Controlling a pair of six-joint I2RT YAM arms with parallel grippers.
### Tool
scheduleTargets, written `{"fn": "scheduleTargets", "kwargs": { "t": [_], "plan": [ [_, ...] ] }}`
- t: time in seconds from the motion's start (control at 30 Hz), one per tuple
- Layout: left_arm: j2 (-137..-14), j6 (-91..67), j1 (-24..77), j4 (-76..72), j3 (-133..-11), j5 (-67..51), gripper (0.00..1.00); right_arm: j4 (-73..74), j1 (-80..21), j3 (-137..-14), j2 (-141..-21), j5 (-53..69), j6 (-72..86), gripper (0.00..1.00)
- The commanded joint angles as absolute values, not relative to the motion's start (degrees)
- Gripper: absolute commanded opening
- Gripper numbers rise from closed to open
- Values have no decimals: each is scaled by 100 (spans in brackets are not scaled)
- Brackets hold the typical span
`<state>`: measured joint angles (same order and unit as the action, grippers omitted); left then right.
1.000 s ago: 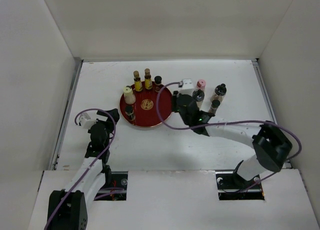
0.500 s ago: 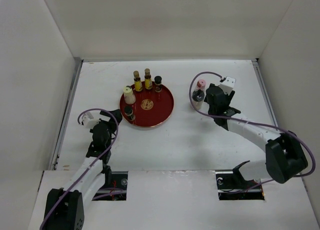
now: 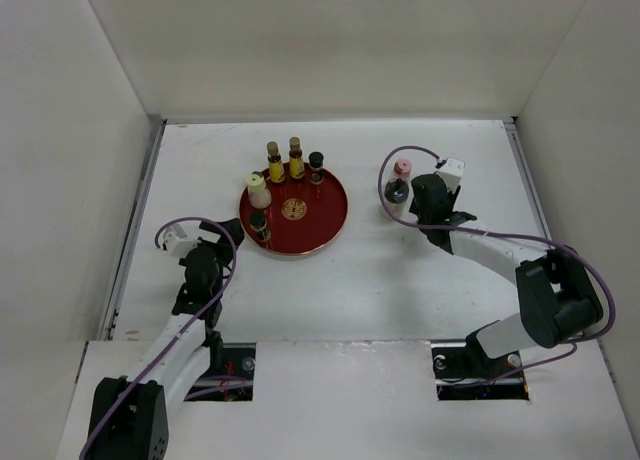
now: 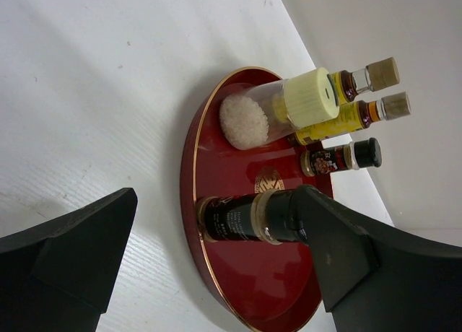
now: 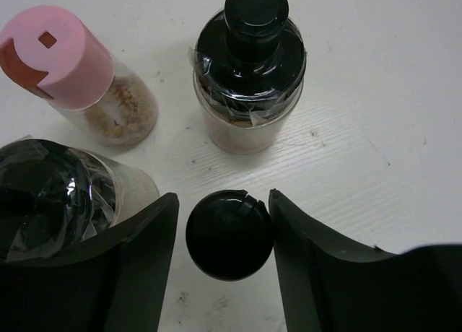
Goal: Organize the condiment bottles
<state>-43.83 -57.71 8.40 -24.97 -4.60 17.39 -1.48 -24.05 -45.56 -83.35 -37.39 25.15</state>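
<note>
On the white table (image 3: 450, 140), left of centre in the top view, a round red tray (image 3: 328, 220) carries five of the condiment bottles, all upright. Two slim yellow-amber bottles (image 3: 273, 162) stand side by side at its far rim, with a small dark-capped bottle (image 3: 316, 166) just to their right. A cream-white bottle (image 3: 258, 191) and a dark shaker (image 3: 260, 225) stand along the left rim, the shaker nearer the arms. A gold emblem (image 3: 294, 209) marks the tray's centre.

The left gripper (image 3: 208, 250) sits low, near the tray's front-left edge but apart from it. In the left wrist view its fingers (image 4: 68, 260) are spread wide with nothing between them, and they face the dark shaker.

Right of the tray, and well apart from it, the other bottles cluster on the bare table, with the right gripper (image 5: 223, 195) over them. The right wrist view shows four:
- a pink-capped bottle (image 5: 68, 65);
- a black-topped glass shaker (image 5: 249, 72) beside it;
- a plastic-wrapped shaker (image 5: 50, 195) next to one finger;
- an upright bottle's round black cap (image 5: 229, 234) between the fingers.

These fingers (image 5: 310, 267) stand apart on either side of the cap. A sliver of table shows on the wrapped shaker's side, while the other finger meets the cap's outline. Whether either finger presses the cap cannot be told.
</note>
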Motion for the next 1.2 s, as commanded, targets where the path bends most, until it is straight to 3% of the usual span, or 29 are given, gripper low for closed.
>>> {"fn": "scheduleTargets", "kwargs": {
  "t": [0.0, 0.2, 0.43, 0.63, 0.9, 1.17],
  "plan": [
    [-4368, -5695, 866, -2698, -554, 1845, 100, -343, -2360, -4729, -8367, -3630, 2637, 54],
    [-4386, -5695, 874, -2698, -563, 1845, 100, -282, -2430, -4492, -8061, -4015, 2619, 38],
    [-4385, -5678, 875, -2707, -563, 1898, 100, 447, -3351, -4297, -6988, -4236, 2689, 35],
    [-4412, -5669, 910, -2716, -571, 1942, 100, 511, -4257, -4877, -7013, -3921, 2874, 34],
    [-4360, -5625, 883, -2672, -580, 1899, 100, -1018, -5023, -6747, -9243, -2884, 2190, 33],
    [-4289, -5599, 857, -2646, -563, 1811, 100, -984, -5032, -8963, -11433, -2382, 1890, 33]
  ]
}}
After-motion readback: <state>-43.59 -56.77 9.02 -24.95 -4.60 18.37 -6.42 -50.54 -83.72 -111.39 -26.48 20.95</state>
